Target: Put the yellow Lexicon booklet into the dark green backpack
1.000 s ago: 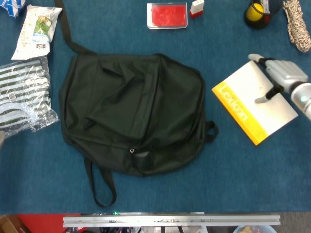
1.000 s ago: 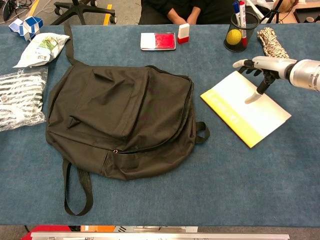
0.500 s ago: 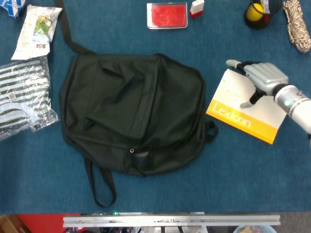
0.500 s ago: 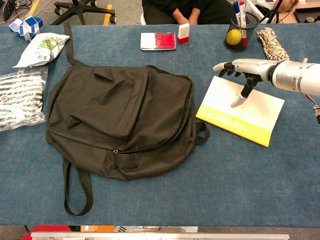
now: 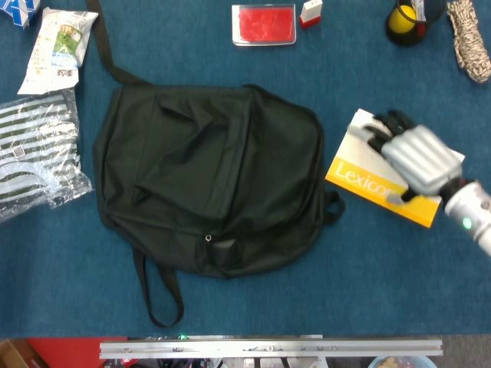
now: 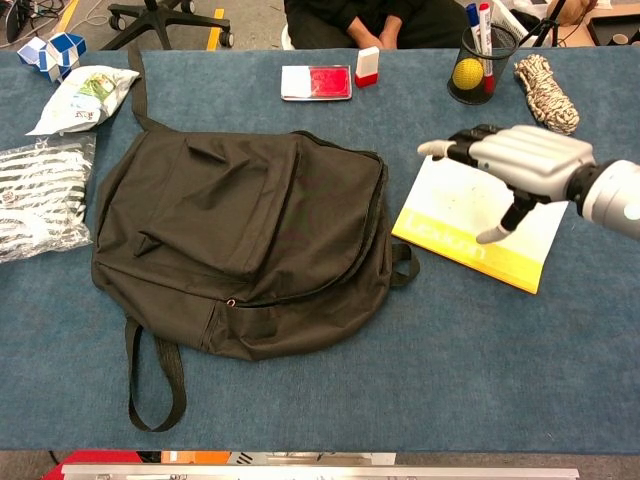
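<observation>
Booklet (image 5: 360,181) flat on table (image 5: 307,299), just right of backpack (image 5: 207,180). Right hand (image 5: 414,157) above it, fingers (image 6: 450,148) apart, thumb tip down at yellow strip; grips nothing.

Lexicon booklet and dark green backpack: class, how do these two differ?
The Lexicon booklet is stiff, flat, white with a yellow band; the dark green backpack is soft, creased, dark all over. The booklet is much smaller. The right robot hand is over the booklet, not the backpack. Both lie on the blue table.
</observation>
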`<action>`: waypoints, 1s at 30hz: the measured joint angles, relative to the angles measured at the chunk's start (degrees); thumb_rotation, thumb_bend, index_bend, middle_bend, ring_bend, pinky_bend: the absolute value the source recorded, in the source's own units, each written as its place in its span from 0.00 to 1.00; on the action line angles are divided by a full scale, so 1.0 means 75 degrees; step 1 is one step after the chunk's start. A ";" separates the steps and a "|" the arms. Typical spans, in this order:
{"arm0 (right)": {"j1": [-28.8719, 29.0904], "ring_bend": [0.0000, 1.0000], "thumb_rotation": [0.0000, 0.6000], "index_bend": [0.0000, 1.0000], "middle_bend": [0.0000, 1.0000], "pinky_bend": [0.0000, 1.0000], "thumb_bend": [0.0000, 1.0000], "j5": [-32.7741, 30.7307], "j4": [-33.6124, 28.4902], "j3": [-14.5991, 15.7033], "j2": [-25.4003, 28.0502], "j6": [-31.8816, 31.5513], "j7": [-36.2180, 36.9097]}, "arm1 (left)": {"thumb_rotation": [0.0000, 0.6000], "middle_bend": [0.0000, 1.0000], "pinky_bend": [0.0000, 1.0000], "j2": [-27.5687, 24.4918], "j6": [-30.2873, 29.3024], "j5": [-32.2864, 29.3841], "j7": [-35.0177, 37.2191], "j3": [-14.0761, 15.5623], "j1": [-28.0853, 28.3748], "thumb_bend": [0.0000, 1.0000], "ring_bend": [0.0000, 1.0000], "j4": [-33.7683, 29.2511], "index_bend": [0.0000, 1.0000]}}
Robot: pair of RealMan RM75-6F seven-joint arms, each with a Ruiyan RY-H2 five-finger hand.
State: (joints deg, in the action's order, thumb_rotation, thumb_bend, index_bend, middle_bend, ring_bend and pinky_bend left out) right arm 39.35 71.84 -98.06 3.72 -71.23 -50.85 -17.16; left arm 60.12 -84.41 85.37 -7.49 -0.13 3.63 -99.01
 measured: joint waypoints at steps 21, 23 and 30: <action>-0.1463 0.04 1.00 0.00 0.13 0.03 0.00 0.0198 0.0579 0.0662 -0.1132 -0.1339 -0.2131 | 1.00 0.09 0.07 0.0021 0.0076 0.0055 0.0486 0.0075 -0.0060 0.24 0.11 0.0322 0.11; -0.1492 0.04 1.00 0.00 0.13 0.03 0.00 0.0145 0.0714 0.0627 -0.1200 -0.1315 -0.2177 | 1.00 0.09 0.07 0.0028 0.0094 0.0059 0.0488 0.0077 -0.0052 0.24 0.11 0.0331 0.11; -0.1540 0.04 1.00 0.00 0.13 0.03 0.00 -0.0041 0.1126 0.0478 -0.1380 -0.1123 -0.2224 | 1.00 0.09 0.07 0.0033 0.0156 0.0045 0.0490 0.0072 -0.0026 0.24 0.11 0.0335 0.11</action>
State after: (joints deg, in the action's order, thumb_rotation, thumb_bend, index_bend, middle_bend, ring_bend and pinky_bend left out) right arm 27.81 71.53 -89.61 7.31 -81.58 -59.27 -33.83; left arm 60.37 -83.24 85.70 -3.82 0.41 3.43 -96.50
